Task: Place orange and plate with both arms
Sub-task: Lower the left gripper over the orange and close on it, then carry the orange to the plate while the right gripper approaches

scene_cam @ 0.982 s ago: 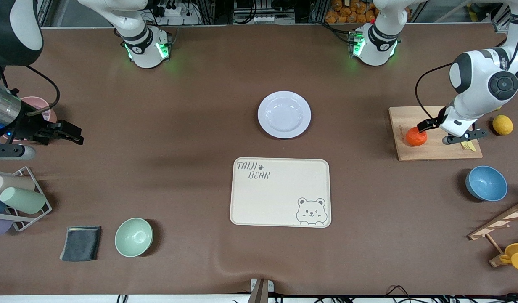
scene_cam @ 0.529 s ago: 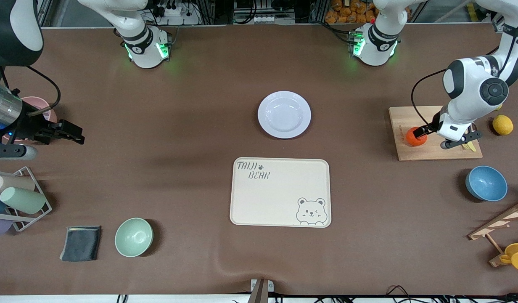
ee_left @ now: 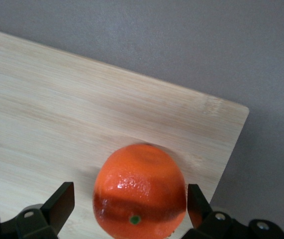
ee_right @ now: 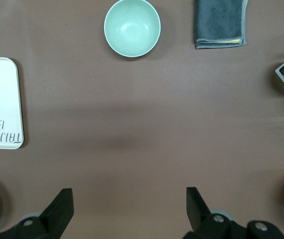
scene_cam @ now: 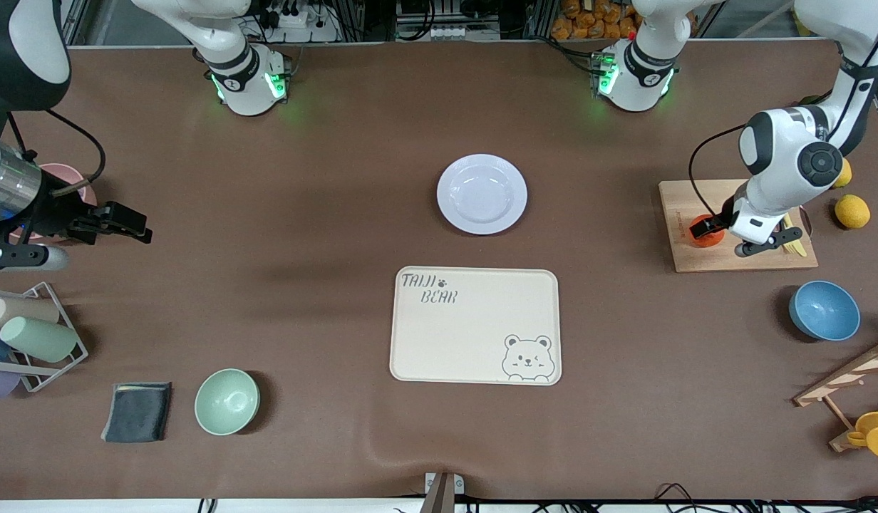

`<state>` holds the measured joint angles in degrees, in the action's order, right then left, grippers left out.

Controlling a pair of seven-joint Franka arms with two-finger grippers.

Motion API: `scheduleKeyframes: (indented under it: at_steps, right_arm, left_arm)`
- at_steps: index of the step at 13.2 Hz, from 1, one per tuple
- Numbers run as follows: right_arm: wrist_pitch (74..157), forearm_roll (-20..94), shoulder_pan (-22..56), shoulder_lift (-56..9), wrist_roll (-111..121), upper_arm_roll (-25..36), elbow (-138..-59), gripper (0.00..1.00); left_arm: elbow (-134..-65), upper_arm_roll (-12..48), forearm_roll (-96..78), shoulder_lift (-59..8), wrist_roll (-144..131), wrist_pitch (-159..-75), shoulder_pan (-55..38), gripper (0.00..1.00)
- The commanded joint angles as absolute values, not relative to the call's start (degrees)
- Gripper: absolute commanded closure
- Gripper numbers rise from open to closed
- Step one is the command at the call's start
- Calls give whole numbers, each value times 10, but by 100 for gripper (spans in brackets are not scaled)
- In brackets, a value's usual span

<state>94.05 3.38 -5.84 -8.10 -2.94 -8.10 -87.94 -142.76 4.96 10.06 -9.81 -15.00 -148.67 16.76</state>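
- The right gripper [scene_cam: 129, 226] waits up in the air near the right arm's end of the tabletop, fingers apart, holding nothing.
- The plate [scene_cam: 482, 194] sits in the middle of the tabletop. Nothing is on it.
- A cream tray [scene_cam: 475, 325] lies just nearer the camera than the plate.
- The orange [scene_cam: 705, 234] sits on the wooden board [scene_cam: 695, 199], near the board's corner.
- The left gripper [ee_left: 130, 206] has its fingers apart, one on each side of the orange. I think it should squeeze next, then lift.
- Nothing blocks the way to the plate.
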Motion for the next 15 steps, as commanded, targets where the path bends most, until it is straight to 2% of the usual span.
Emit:
scheduleKeyframes:
  at_steps: [1, 5, 6, 7, 8, 13, 15]
  right_arm:
    - [932, 44, -69, -84, -32, -85, -873, 0]
    - [930, 44, -69, -84, -33, -85, -874, 0]
    - [927, 44, -69, -84, -33, -85, -874, 0]
    - [927, 44, -69, -84, -33, -85, -875, 0]
    - [927, 44, -69, -84, -33, -85, -875, 0]
    - [927, 44, -69, -84, -33, -85, -875, 0]
    - [927, 44, -69, -84, -33, -85, -876, 0]
  left_arm:
    - [-1444, 54, 115, -108, -166, -1527, 175, 0]
    - [-1455, 53, 115, -119, -165, -1553, 175, 0]
    - [-1464, 53, 115, -119, -165, -1572, 175, 23]
    - [-1468, 52, 115, -120, -165, -1585, 175, 55]
    - [-1470, 52, 115, -121, -165, -1587, 176, 70]
    - [-1470, 53, 116, -94, -163, -1581, 175, 84]
    - [-1467, 58, 116, -65, -163, -1549, 174, 88]
